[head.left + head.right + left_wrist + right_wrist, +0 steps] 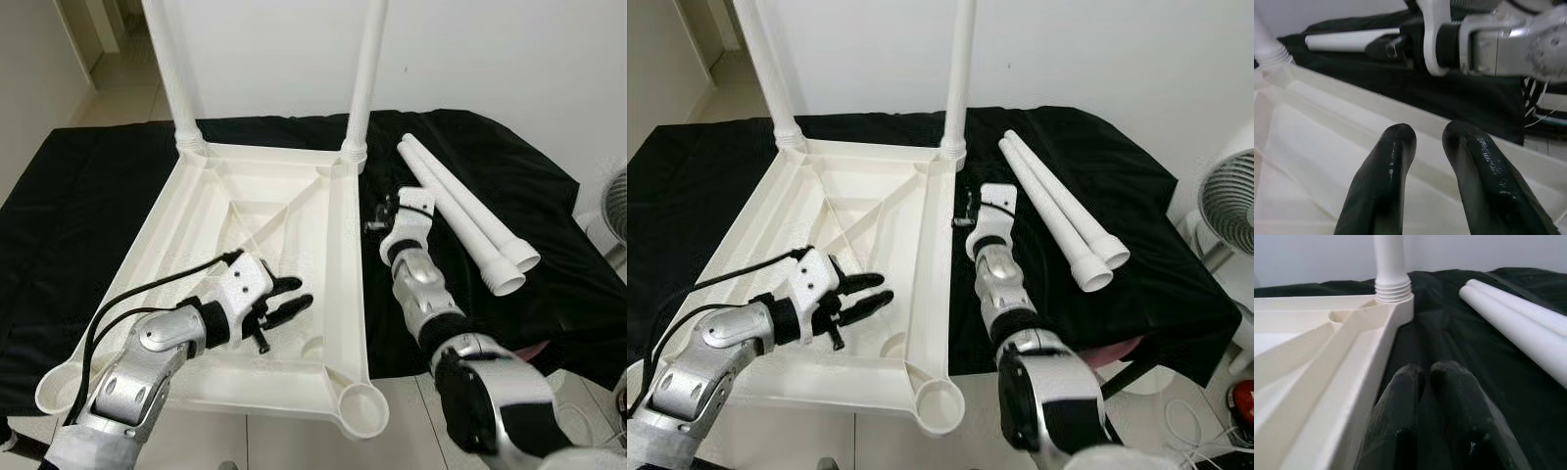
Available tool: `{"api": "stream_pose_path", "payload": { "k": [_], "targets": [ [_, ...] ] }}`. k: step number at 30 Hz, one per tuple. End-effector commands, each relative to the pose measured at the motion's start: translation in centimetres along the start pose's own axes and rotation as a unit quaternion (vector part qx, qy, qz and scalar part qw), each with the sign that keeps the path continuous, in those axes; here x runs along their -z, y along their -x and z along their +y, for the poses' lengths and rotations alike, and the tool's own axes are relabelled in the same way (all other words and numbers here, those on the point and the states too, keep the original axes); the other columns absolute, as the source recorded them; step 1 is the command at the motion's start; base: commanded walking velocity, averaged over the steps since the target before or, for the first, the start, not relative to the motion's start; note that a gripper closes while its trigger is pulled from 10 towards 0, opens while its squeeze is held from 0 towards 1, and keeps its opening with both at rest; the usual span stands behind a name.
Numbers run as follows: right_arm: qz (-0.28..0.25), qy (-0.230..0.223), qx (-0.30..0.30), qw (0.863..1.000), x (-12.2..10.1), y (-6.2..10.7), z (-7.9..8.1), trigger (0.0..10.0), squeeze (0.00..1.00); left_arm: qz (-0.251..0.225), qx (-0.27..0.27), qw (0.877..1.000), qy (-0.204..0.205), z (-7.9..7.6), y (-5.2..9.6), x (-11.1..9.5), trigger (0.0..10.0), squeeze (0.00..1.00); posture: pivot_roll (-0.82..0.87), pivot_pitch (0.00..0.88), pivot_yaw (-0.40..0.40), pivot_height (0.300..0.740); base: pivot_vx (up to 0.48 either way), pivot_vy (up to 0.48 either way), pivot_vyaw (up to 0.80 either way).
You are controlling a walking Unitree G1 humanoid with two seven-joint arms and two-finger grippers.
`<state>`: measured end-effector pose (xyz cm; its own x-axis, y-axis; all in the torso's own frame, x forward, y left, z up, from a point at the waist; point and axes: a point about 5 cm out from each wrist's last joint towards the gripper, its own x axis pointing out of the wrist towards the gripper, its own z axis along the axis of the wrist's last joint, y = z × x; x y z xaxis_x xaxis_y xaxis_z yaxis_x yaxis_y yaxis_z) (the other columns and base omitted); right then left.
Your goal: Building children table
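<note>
Nearest to us, lower centre of the frame, our left claw [284, 305] hovers over the inside of the upside-down tabletop [255, 255], empty, with its fingers [1386, 181] a little apart. The tabletop lies belly-up on the black-draped worktop [78, 196], we'd guess so the leg sockets face up and legs can be screwed in from above. The near-corner socket [359, 403] is still open, same for the one at lower left [61, 388], so that's two empty.

Right of centre, our right claw [965, 217] sits low on the cloth just beside the tabletop's edge, fingers [1400, 401] pressed together, holding nothing.

Further back, two loose legs [460, 211] lie side by side on the cloth at upper right, handy for that arm. At the far corners, two legs stand fitted: one upper left [171, 69], one upper centre [364, 78]. Four legs total, looks about halfway done.
</note>
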<state>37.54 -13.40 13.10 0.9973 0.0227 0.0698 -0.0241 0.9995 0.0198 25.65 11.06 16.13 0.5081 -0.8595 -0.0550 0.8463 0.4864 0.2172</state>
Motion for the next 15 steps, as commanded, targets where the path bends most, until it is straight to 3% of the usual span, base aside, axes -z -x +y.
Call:
{"api": "stream_pose_path", "payload": {
  "k": [1,5,6,8,9,15],
  "targets": [
    [-0.017,0.008,-0.003,1.000,-0.3,0.2,0.0,10.0,0.00,-0.007,-0.044,0.999,0.008,0.5,0.2,-0.4,10.0,0.00,-0.04,0.000,0.005,0.740,0.000,0.000,0.00],
    [-0.031,0.021,0.006,0.999,0.4,1.4,-0.9,10.0,0.00,-0.013,-0.003,1.000,0.023,-0.2,0.4,-0.6,10.0,0.00,-0.04,0.000,-0.003,0.740,0.000,0.000,0.00],
    [-0.035,0.020,0.010,0.999,0.6,1.8,-1.2,10.0,0.00,-0.012,0.010,1.000,0.023,-0.4,0.5,-0.5,10.0,0.46,-0.04,0.000,-0.003,0.740,0.000,0.000,0.00],
    [-0.036,0.018,0.013,0.999,0.6,2.0,-1.5,10.0,0.00,-0.011,0.018,1.000,0.022,-0.6,0.6,-0.4,10.0,0.46,-0.04,0.000,-0.003,0.740,0.000,0.000,0.00],
    [-0.047,0.016,0.021,0.999,0.8,2.9,-2.2,10.0,0.00,-0.006,0.047,0.999,0.023,-1.1,0.8,-0.2,10.0,1.00,-0.04,0.000,-0.011,0.740,0.000,0.000,0.00],
    [-0.061,0.022,0.027,0.998,0.9,4.3,-3.0,10.0,0.00,0.017,0.087,0.996,0.024,-1.6,1.0,0.5,10.0,1.00,-0.05,0.000,-0.019,0.740,0.000,0.000,0.00]
  ]
}}
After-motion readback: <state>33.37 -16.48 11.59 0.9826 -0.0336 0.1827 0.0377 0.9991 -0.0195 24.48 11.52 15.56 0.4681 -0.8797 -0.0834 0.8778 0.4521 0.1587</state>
